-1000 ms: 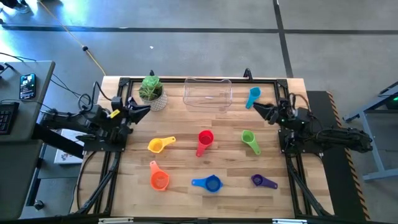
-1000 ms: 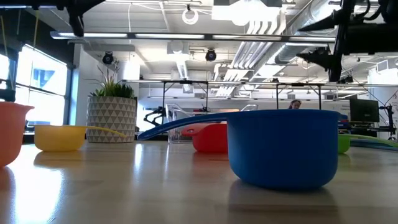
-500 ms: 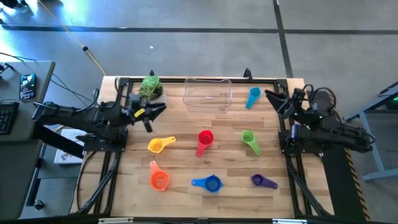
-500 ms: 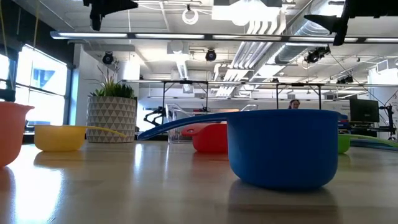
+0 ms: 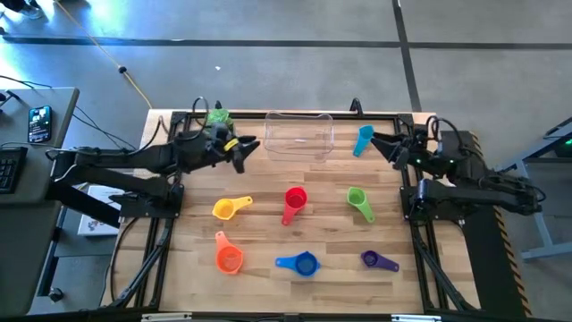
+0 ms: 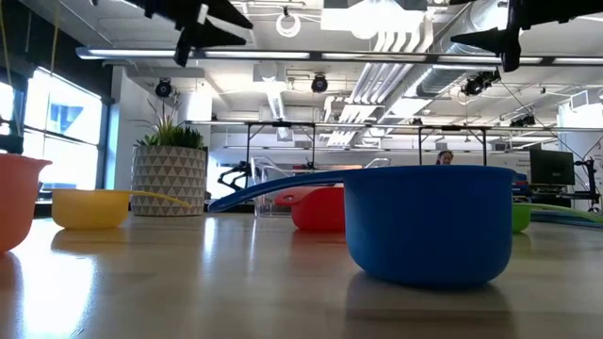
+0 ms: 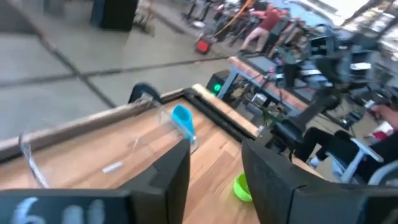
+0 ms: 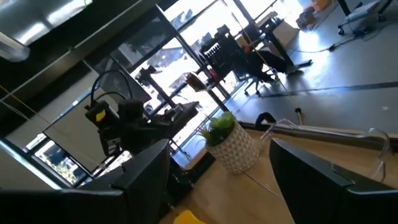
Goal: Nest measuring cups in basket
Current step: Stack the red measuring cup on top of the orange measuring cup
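Starting at the near edge of the worktop [image 5: 268,286], the blue cup [image 5: 302,263] sits in the middle, with the orange cup [image 5: 228,256] to its left and the purple cup [image 5: 377,260] to its right, all three apart from one another. In the low view the blue cup [image 6: 424,221] fills the foreground. One row farther back lie the yellow cup [image 5: 229,208], the red cup [image 5: 294,201] and the green cup [image 5: 358,202], again not touching. At the far edge stands the clear basket [image 5: 298,135], with no cup visible inside it; the light blue cup [image 5: 364,139] lies just beside its right end, and a whitish pot with a green plant [image 5: 214,119] stands to its left, partly covered by the left arm.

The left gripper [image 5: 247,148] hangs above the worktop just left of the basket, its fingers partly spread and holding nothing. The right gripper [image 5: 382,145] hangs near the light blue cup, fingers likewise spread apart and empty, touching nothing.
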